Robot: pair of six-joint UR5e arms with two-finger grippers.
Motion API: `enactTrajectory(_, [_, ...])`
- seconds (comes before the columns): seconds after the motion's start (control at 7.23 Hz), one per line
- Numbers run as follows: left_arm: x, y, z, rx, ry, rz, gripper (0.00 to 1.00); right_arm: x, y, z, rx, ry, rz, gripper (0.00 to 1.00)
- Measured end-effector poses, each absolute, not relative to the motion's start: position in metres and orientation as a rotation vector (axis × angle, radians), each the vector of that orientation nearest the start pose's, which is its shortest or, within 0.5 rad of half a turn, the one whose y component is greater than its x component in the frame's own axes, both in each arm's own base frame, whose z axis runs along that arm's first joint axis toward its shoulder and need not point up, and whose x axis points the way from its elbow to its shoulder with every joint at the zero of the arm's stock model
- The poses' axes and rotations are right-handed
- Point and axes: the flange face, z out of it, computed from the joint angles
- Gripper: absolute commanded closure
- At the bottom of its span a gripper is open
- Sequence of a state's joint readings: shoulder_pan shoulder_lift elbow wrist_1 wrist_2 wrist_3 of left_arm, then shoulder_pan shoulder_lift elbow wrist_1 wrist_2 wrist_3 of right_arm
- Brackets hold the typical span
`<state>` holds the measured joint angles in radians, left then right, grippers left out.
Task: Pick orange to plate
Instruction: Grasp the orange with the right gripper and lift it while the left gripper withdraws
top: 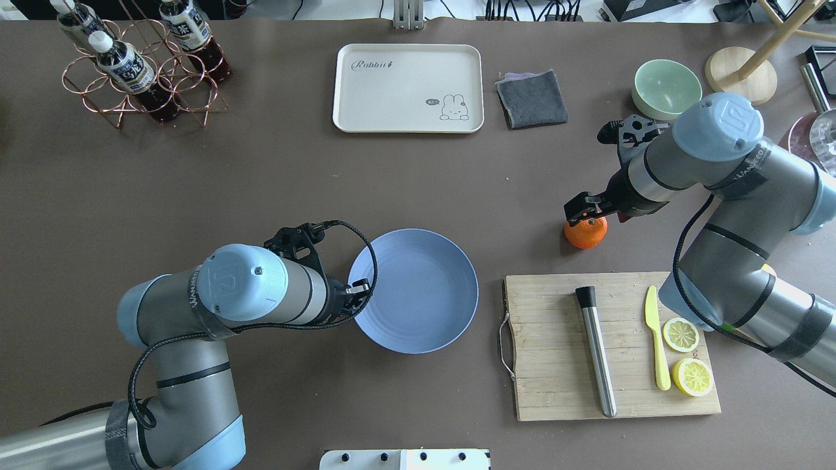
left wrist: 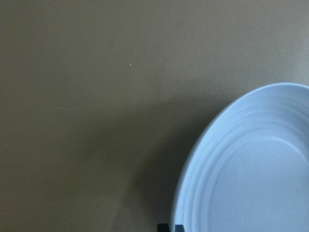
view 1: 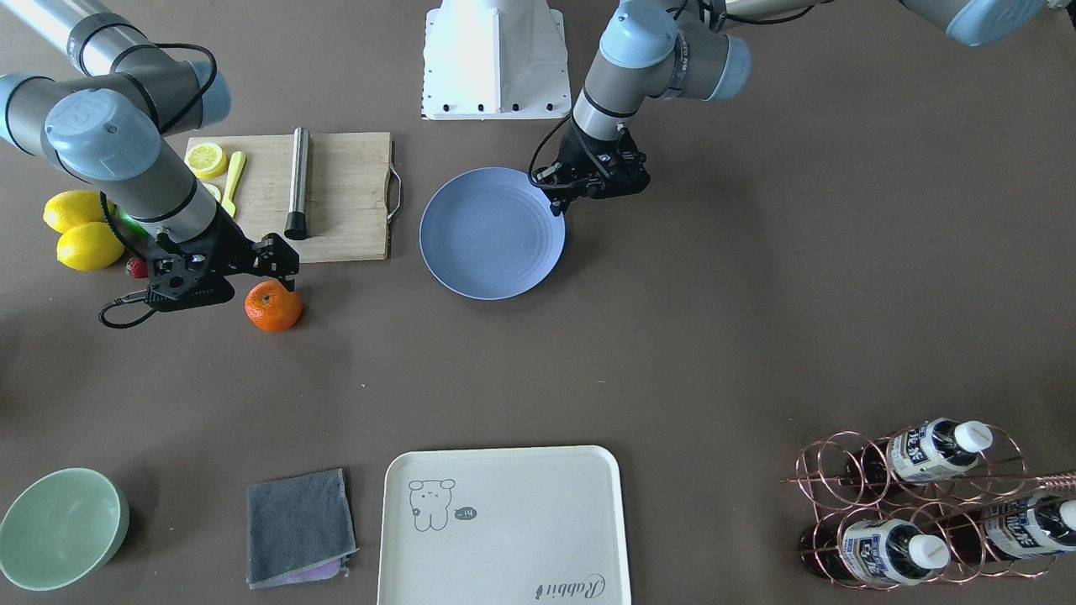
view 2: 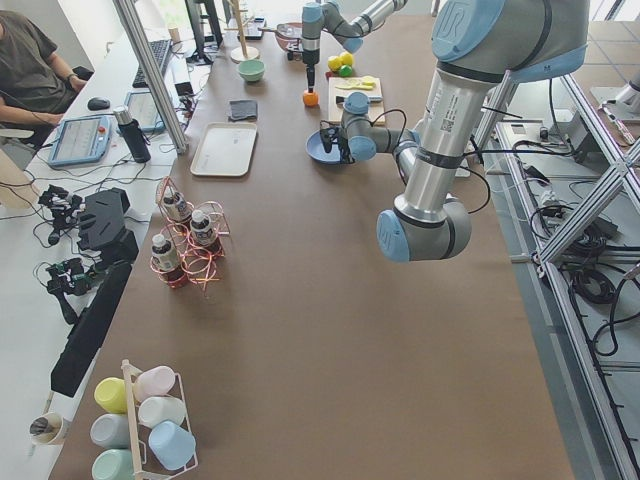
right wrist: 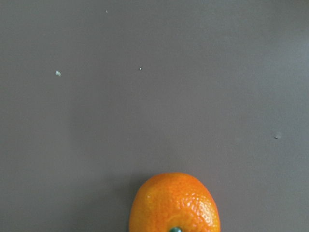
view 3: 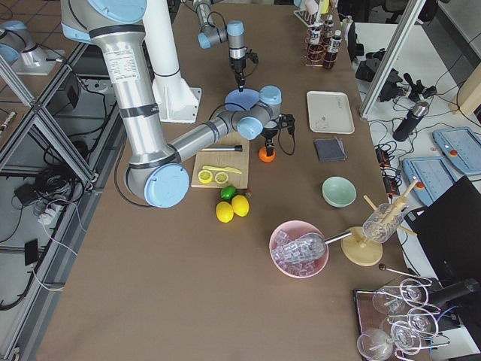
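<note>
The orange (view 1: 273,306) rests on the brown table beyond the cutting board's corner, and it also shows in the overhead view (top: 586,232) and at the bottom of the right wrist view (right wrist: 175,205). My right gripper (top: 585,210) hangs just above the orange and is open; its fingers do not show in the wrist view. The light-blue plate (view 1: 492,233) lies empty in the middle of the table (top: 418,290). My left gripper (top: 358,288) is shut on the plate's rim (left wrist: 193,193) on the side away from the orange.
A wooden cutting board (top: 555,352) carries a metal rod (top: 597,352), a yellow knife (top: 658,346) and lemon slices (top: 681,334). Whole lemons (view 1: 84,231) lie beside the right arm. On the far side are a cream tray (top: 408,88), a grey cloth (top: 532,98), a green bowl (top: 665,88) and a bottle rack (top: 140,65).
</note>
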<state>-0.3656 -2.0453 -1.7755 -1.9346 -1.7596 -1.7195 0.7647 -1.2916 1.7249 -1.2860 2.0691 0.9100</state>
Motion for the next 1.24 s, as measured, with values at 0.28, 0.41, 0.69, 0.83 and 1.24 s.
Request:
enactTrajectory(0.28, [0.555,-0.329,0.256,-0.053,1.059,-0.367,0.92,-0.392,-0.479,0.417,0.093,-0.816,-0.092,0.02])
enactTrajectory(0.41, [0.556,-0.327,0.256,-0.052,1.059,-0.367,0.72,-0.397,-0.480,0.424,0.093,-0.800,-0.096,0.07])
enactTrajectory(0.69, [0.556,-0.327,0.257,-0.052,1.059,-0.366,0.07,-0.402,-0.480,0.428,0.093,-0.789,-0.101,0.96])
enactTrajectory(0.83, [0.555,-0.326,0.257,-0.051,1.059,-0.365,0.04,-0.404,-0.482,0.424,0.097,-0.792,-0.101,1.00])
enactTrajectory(1.24, [0.528,-0.339,0.248,-0.019,1.088,-0.360,0.04,-0.420,-0.492,0.370,0.110,-0.848,-0.082,1.00])
